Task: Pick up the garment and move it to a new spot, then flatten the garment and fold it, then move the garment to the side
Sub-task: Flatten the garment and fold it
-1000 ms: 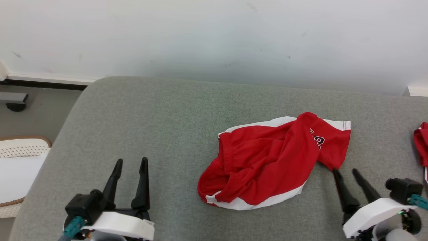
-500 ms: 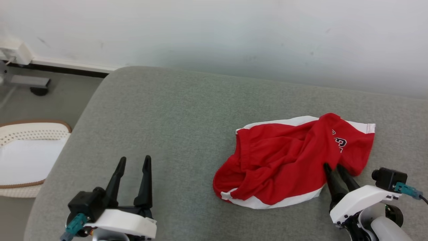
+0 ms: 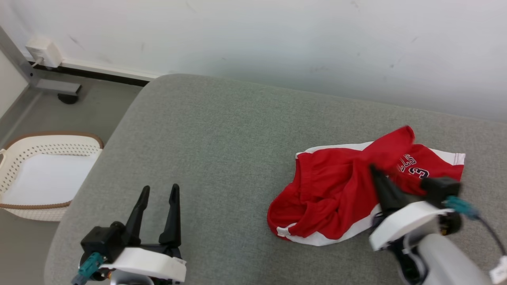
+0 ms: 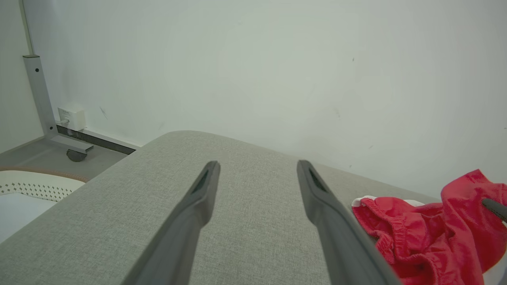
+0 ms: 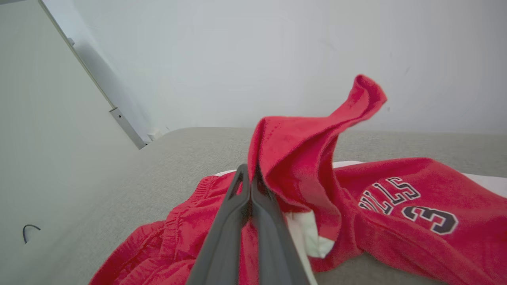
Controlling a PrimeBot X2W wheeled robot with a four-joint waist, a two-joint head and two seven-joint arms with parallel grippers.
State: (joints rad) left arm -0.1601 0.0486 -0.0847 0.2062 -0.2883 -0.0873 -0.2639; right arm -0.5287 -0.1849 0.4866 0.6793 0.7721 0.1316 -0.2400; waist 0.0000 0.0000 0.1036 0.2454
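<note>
Head view shows the red garment [image 3: 332, 198] crumpled on the right part of the grey cushion [image 3: 222, 138]; the right gripper [image 3: 374, 171] is pinched closed on a raised fold of it, while the left gripper [image 3: 158, 189] stands spread wide, empty

Grey fabric bed [image 3: 222, 130], rounded corner ahead of the left pincer [image 3: 159, 187], red and white shorts [image 3: 328, 194] crumpled on it, well right of that pincer, bunched around the tips of the right pincer [image 3: 373, 169].

Open grey cushion [image 3: 222, 158] stretches left of the red shorts [image 3: 328, 194]; wall [image 3: 253, 39] bounds its far edge, perforated basket [image 3: 23, 152] sits beyond its left
</note>
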